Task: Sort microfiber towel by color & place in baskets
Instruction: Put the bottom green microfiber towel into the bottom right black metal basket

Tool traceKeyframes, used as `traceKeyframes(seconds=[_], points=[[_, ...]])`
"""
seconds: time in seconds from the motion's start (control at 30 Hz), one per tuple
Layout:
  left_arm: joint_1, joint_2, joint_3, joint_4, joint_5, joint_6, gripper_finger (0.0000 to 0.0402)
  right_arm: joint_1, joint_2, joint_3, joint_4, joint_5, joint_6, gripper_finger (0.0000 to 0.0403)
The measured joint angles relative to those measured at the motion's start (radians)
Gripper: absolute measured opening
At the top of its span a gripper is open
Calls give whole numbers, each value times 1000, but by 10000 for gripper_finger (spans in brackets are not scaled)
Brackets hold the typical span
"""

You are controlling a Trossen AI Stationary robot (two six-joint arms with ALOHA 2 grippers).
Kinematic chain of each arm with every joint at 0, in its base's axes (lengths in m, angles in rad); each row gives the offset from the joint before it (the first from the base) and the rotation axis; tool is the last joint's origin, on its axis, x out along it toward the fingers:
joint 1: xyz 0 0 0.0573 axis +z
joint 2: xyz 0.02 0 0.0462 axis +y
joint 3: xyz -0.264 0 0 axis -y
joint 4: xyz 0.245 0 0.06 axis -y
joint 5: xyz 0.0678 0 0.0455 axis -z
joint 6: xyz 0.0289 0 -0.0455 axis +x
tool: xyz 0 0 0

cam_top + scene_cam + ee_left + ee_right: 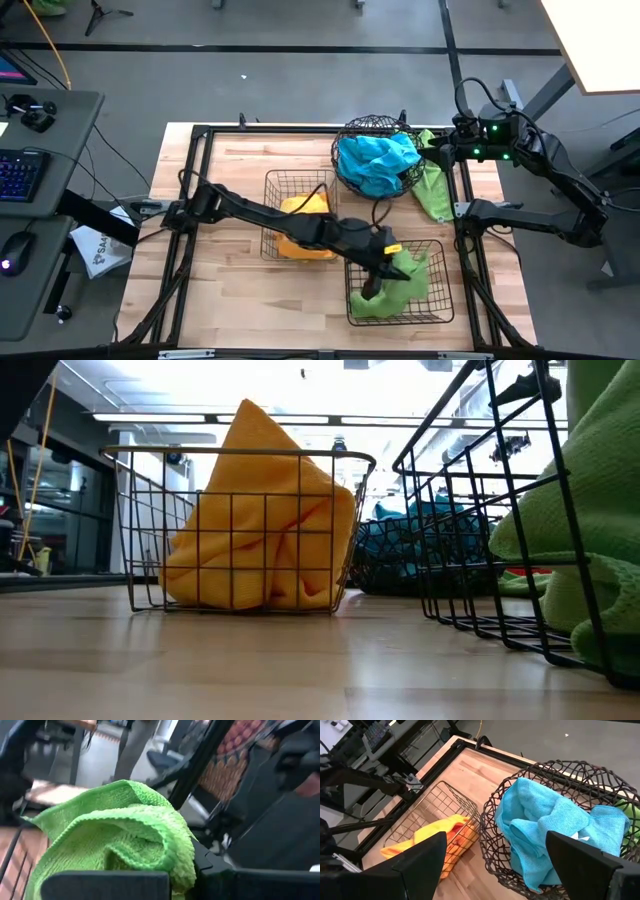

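My left gripper (372, 290) is high above the near right rectangular basket (446, 292) and is shut on a green towel (405, 285), which fills the left wrist view (115, 830). The middle rectangular basket (272, 215) holds a yellow towel (305, 225), which stands bunched up in the low view (260, 510). The round woven basket (360, 124) holds blue towels (378, 160). My right gripper (440, 150) hovers open beside the round basket's right rim (495, 840). A second green towel (432, 190) lies on the table, its far end against the round basket. My left gripper pinches a rolled fold of the green towel (177, 865) between its two fingers (105, 885), pointing nearly level toward the table's near right. The fold bulges up past the fingers. The rest of the towel hangs down into the basket.
A black frame (300, 130) rims the wooden table. Bare wood shows left of the yellow basket (225, 270). A desk with keyboard and mouse (25, 175) stands off the table's left. The right arm's base (490, 210) sits at the table's right edge.
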Motion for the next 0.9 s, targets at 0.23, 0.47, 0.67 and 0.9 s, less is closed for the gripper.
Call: traceKeyframes(seconds=[0.23, 0.47, 0.67, 0.9], points=[[0, 4, 0, -165, 3, 24, 42, 0, 0, 0, 0, 7, 8, 337], [-2, -52, 0, -314, 52, 84, 149, 0, 1, 0, 0, 67, 9, 337], [9, -139, 0, -604, 58, 167, 212, 0, 17, 0, 0, 146, 68, 337], [16, -134, 1, -553, 107, 217, 223, 0, 76, 0, -14, 222, 147, 337]])
